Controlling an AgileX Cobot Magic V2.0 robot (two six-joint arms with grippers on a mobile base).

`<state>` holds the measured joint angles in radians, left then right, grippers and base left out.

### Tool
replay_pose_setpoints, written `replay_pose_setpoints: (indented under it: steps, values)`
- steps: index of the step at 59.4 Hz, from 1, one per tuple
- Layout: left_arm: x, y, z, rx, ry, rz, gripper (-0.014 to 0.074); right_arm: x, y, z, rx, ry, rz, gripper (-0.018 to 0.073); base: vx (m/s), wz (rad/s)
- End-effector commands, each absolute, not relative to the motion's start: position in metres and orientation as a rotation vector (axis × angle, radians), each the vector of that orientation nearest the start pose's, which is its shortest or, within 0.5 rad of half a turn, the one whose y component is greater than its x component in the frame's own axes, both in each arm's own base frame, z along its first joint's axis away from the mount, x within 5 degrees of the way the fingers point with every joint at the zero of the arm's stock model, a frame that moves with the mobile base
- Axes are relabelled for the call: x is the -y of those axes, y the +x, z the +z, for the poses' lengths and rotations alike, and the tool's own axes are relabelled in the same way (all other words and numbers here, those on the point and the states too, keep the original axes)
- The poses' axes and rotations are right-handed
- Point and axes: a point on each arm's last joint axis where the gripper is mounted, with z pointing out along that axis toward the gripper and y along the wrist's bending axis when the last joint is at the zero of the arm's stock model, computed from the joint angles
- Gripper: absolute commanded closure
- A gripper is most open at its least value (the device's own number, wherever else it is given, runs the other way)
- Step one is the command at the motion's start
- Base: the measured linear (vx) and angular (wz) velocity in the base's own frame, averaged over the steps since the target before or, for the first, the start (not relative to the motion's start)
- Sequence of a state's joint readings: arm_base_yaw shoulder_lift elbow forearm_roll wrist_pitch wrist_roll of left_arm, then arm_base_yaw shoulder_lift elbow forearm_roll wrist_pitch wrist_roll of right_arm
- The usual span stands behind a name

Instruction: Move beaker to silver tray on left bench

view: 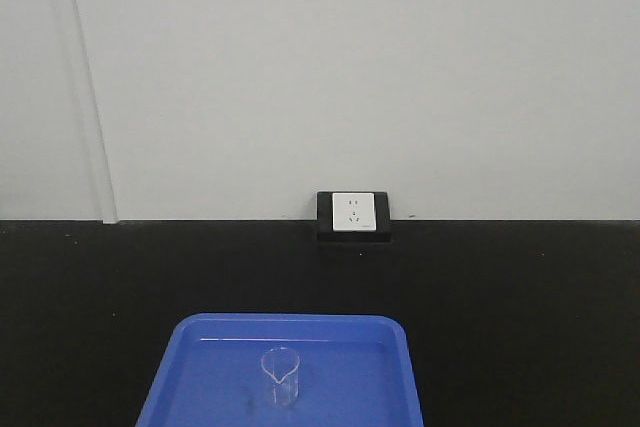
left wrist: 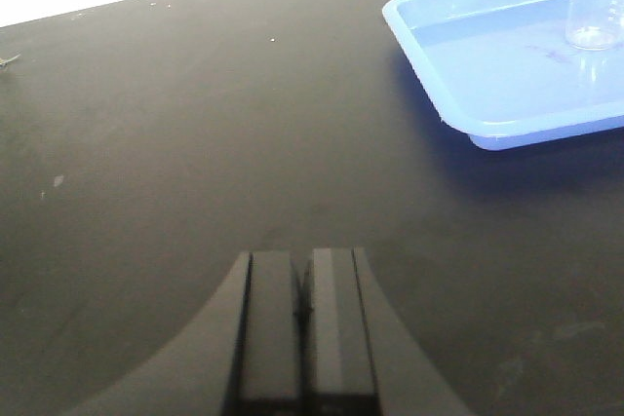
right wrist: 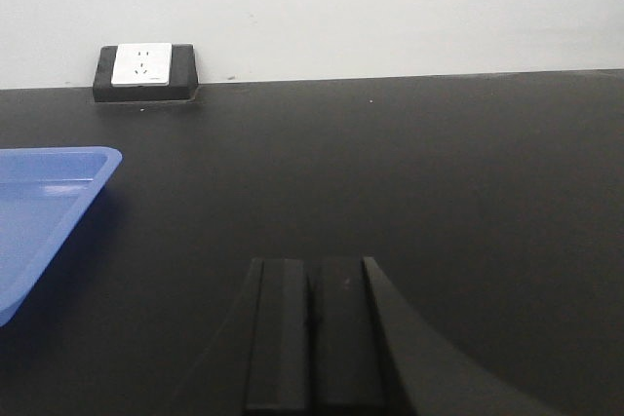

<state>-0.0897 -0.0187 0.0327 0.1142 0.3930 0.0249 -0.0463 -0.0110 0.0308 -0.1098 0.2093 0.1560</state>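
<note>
1. The blue tray [view: 350, 382] sits in from the near edge of the black bench [view: 520, 327]. Bare bench top runs to its left, to its right and behind it, as far as the white wall [view: 350, 67].
2. I count one beaker [view: 281, 375], one tray, one wall socket [view: 354, 212] and two grippers.
3. The beaker stands upright inside the tray, around its middle, clear of the tray's walls.
4. The left gripper [left wrist: 303, 270] hangs low over bare bench to the left of the tray, well apart from the beaker. Its jaws are pressed together and hold nothing.
5. The right gripper [right wrist: 310, 275] hangs over bare bench to the right of the tray, jaws likewise closed and empty.
6. The front view shows the tray, beaker and socket. Only the left wrist view has a gripper and the beaker together. The right wrist view catches just a tray corner and the socket.
</note>
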Motion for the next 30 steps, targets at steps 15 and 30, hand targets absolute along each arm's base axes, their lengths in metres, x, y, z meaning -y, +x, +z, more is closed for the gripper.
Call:
replay_pose_setpoints:
  steps: [15, 30]
  values:
    - [0.002, 0.054, 0.169, -1.809, 0.182, 0.056, 0.0595, 0.003, 0.056, 0.198, -1.542, 0.067, -0.022, 0.0571, 0.0, 0.0]
    - [0.002, 0.054, 0.169, -1.809, 0.182, 0.056, 0.0595, 0.0, 0.049, 0.257, -1.212, 0.036, 0.009, 0.0571, 0.0, 0.0]
